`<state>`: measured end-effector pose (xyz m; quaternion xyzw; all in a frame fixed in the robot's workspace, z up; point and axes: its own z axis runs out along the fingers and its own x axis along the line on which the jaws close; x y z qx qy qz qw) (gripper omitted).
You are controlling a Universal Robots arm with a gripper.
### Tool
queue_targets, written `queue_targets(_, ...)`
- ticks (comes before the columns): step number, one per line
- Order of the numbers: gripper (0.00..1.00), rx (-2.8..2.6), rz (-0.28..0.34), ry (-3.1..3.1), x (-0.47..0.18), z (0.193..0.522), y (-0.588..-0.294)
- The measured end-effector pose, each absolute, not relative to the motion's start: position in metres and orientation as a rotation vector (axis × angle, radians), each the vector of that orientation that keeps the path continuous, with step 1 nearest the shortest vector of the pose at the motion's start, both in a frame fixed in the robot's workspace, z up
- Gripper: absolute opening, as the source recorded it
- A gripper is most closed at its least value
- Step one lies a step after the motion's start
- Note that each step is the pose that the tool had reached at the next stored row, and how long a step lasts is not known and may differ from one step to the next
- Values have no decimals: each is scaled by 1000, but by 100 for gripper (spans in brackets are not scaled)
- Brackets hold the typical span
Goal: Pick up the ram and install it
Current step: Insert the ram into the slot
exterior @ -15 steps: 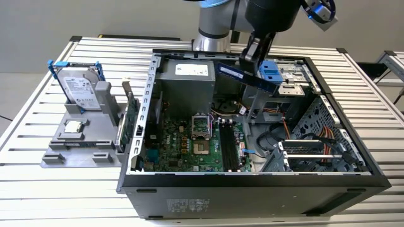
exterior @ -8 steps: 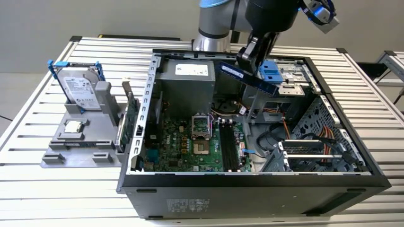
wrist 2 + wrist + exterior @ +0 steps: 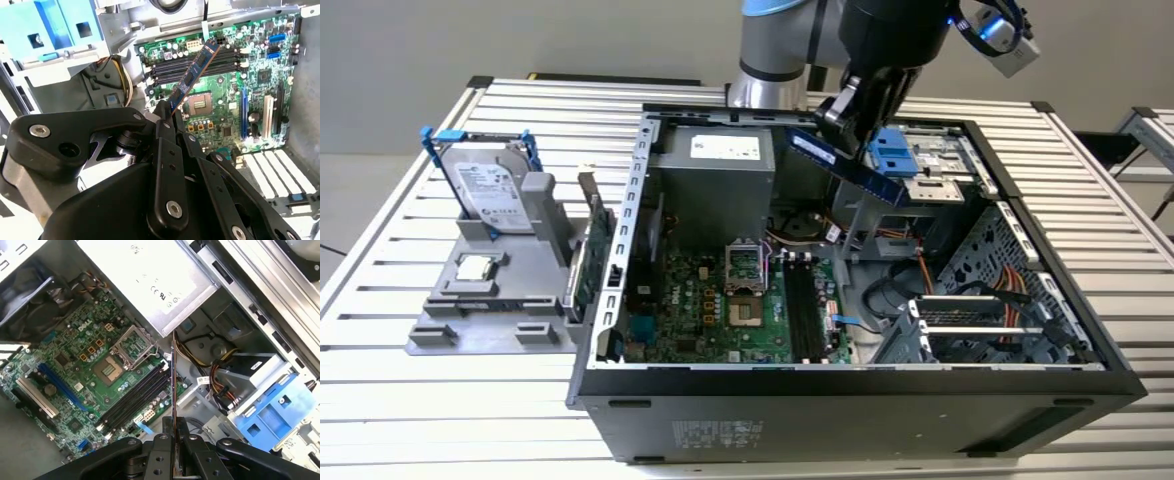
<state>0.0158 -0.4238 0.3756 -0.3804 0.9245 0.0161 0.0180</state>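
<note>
Hand (image 3: 166,116) was clamped on the ram (image 3: 194,75), held clear of the memory slots (image 3: 132,400); pickup done, seating not yet.

Ram (image 3: 173,385): the held end is buried between the gripper (image 3: 173,429) fingers in both wrist views, so grip depth can't be read. In the exterior view the gripper covers part of the ram. The arm (image 3: 781,45) is cut off by the top edge. The counter (image 3: 414,400) is cut off at the bottom and both sides. The hard drive (image 3: 491,190) has its bottom sunk in its holder (image 3: 487,300). Memory slots (image 3: 803,310): latches too small to judge.
</note>
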Motion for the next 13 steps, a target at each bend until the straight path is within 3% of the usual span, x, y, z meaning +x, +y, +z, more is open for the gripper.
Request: queue_targets(13, 0, -928, 45, 2961, 16, 376, -424)
